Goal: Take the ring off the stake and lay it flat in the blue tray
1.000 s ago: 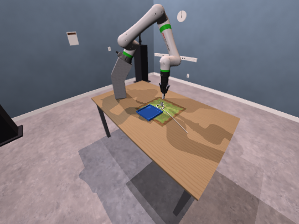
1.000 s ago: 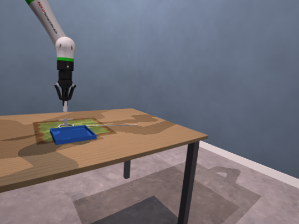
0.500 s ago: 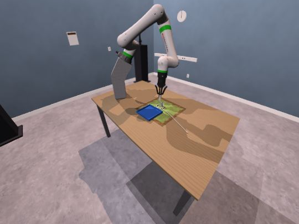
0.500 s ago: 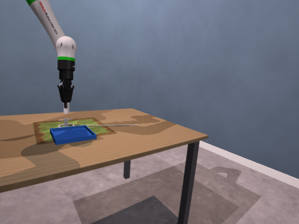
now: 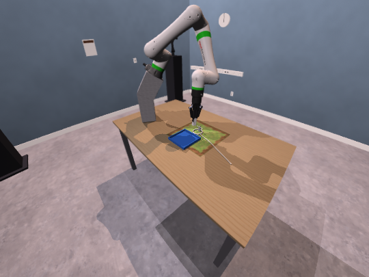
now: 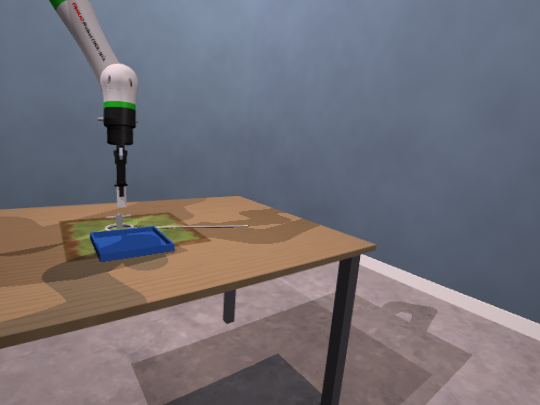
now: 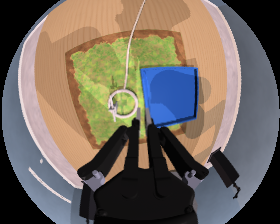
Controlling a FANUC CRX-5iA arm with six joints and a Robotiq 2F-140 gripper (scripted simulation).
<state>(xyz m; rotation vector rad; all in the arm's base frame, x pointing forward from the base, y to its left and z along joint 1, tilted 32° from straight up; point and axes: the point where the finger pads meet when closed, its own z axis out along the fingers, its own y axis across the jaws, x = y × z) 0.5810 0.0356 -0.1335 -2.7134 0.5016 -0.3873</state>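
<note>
A small white ring [image 7: 121,103] lies around the base of a short grey stake [image 6: 119,219] on a green mat [image 5: 205,137]. The ring also shows in the top view [image 5: 197,130]. The blue tray [image 5: 184,139] sits on the mat right beside the stake; it is at the right in the wrist view [image 7: 169,96] and nothing is in it. My gripper [image 6: 120,198] hangs straight down a little above the top of the stake, apart from it. Its fingers stand nearly together with nothing between them.
A long thin white rod [image 5: 219,153] runs from the ring across the mat and out onto the wooden table top [image 5: 219,173]. The arm's grey base block [image 5: 148,99] stands midway along the table's short far edge.
</note>
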